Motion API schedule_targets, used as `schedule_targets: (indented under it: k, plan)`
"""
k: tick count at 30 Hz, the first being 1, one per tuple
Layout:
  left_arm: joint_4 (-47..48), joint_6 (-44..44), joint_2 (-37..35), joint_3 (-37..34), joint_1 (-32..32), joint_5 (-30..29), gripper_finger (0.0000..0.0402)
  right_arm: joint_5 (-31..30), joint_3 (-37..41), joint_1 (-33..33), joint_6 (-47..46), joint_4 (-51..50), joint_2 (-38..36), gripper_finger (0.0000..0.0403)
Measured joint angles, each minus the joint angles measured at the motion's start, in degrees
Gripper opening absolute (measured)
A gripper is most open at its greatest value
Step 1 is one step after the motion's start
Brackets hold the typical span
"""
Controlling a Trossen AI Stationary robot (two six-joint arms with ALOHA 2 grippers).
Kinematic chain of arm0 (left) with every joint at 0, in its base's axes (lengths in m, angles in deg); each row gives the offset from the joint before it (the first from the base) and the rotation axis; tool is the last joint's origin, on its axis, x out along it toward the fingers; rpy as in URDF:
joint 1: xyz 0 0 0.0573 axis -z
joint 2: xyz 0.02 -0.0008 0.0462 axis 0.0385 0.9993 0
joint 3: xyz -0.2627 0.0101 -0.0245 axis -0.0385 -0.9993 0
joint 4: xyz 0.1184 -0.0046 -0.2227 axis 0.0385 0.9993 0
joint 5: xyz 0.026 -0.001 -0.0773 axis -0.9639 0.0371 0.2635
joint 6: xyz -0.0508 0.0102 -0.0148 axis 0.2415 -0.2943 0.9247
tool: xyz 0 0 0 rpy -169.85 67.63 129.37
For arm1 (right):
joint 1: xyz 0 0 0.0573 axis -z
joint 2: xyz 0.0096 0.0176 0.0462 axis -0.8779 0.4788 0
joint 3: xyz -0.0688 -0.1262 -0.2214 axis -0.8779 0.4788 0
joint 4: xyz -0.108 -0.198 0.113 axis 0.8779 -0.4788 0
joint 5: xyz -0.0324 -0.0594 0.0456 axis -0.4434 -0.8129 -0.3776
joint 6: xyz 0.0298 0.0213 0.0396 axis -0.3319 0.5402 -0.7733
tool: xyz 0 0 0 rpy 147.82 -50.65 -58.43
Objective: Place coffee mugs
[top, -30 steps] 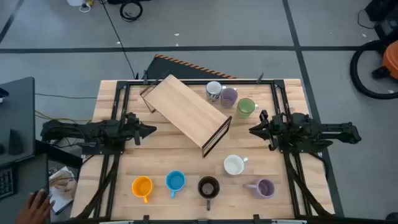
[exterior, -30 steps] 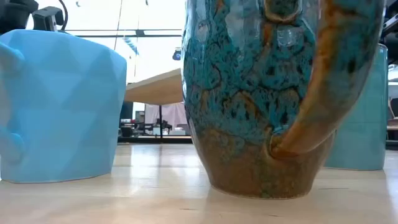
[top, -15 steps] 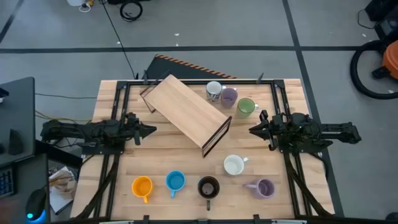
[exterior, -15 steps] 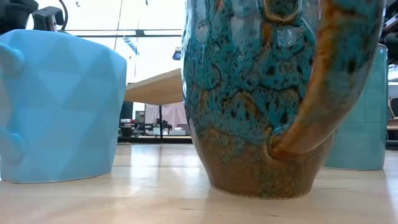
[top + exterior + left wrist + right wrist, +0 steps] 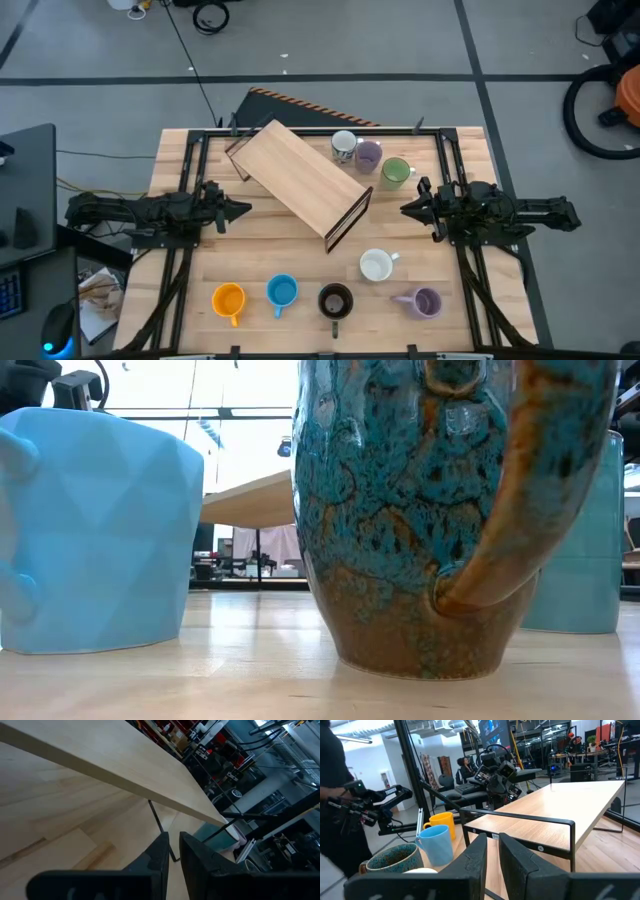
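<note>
Five coffee mugs stand on their bases near the table's front: orange (image 5: 229,299), light blue (image 5: 282,292), dark brown (image 5: 335,300), white (image 5: 376,265) and lavender (image 5: 425,302). Three more stand at the far right: white-silver patterned (image 5: 343,146), lavender (image 5: 368,155) and green (image 5: 395,172). The low view shows the light blue mug (image 5: 95,530) and the dark brown mug (image 5: 430,510) up close. My left gripper (image 5: 243,209) rests at mid-left and my right gripper (image 5: 405,209) at mid-right. They point at each other, shut, and hold nothing.
A wooden shelf board on thin black legs (image 5: 300,185) stands slanted across the table's middle and far part, between the grippers. Black frame rails (image 5: 180,270) run along both table sides. Bare wood (image 5: 270,245) lies between the shelf and the front mugs.
Both arms have kept still. A person's hand that showed beside the table's near left corner has gone out of view.
</note>
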Motion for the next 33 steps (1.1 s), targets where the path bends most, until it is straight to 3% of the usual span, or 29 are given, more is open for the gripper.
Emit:
schedule_targets:
  k: [14, 18, 22, 26, 29, 33]
  plan:
    - [0.0, 0.0, 0.0, 0.0, 0.0, 0.0, 0.005, 0.0, 0.0, 0.0, 0.0, 0.0, 0.0, 0.0056]
    - [-1.1, -5.3, 0.0, -0.1, 0.0, -6.0, 0.005, 0.0, 0.0, 0.0, 0.0, 0.0, 0.0, 0.0056]
    - [-7.7, 2.5, 0.0, -0.1, 0.0, -8.0, 0.005, 0.0, 0.0, 0.0, 0.0, 0.0, 0.0, 0.0056]
    - [-18.3, 2.9, 0.0, -0.1, -0.8, -12.7, 0.005, -0.8, 0.0, 0.0, 0.8, 0.8, 0.0, 0.0056]
    - [-27.1, -0.6, 0.0, -0.1, -1.3, -12.7, 0.005, -8.6, 0.0, 0.2, 3.1, 9.2, 0.1, 0.0056]
    - [-37.5, -8.6, 0.0, -0.1, -1.3, -14.1, 0.005, -28.2, 0.0, 0.2, -1.9, 25.4, 0.1, 0.0056]
